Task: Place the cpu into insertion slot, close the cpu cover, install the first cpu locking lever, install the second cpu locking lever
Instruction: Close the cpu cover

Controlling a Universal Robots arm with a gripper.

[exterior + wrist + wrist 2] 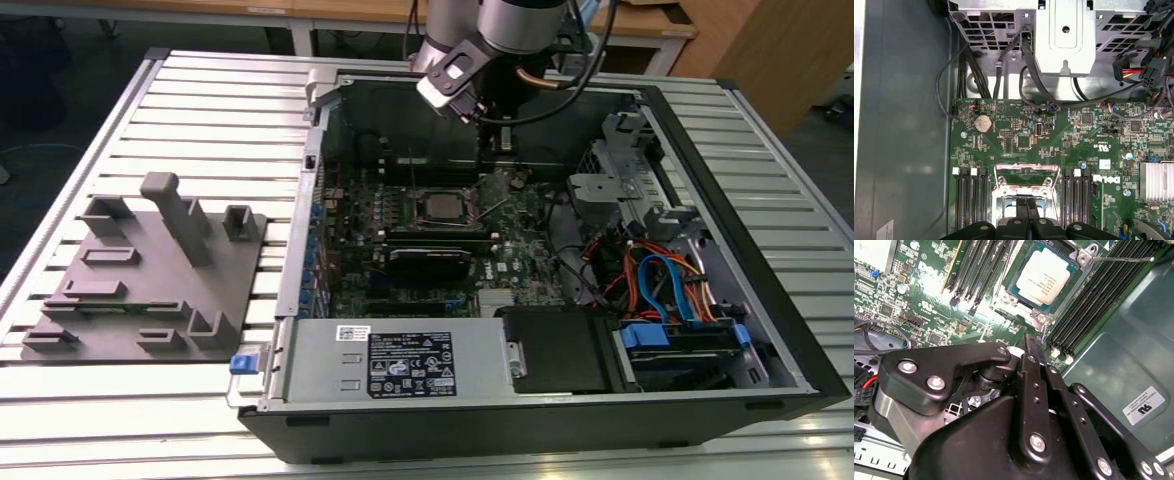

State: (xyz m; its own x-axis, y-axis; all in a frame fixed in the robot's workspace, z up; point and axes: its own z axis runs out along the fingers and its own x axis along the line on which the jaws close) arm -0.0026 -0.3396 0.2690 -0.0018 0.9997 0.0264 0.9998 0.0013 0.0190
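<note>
Sitting in the insertion slot point(1010, 291), cpu point(1044, 277) near claw point(1033, 341).

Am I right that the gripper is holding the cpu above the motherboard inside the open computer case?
Not quite: the cpu lies in the insertion slot, not in the gripper, as the second wrist view shows. The rest holds.

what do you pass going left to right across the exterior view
grey fixture plate → blue tab → cpu → blue and orange cables
</note>
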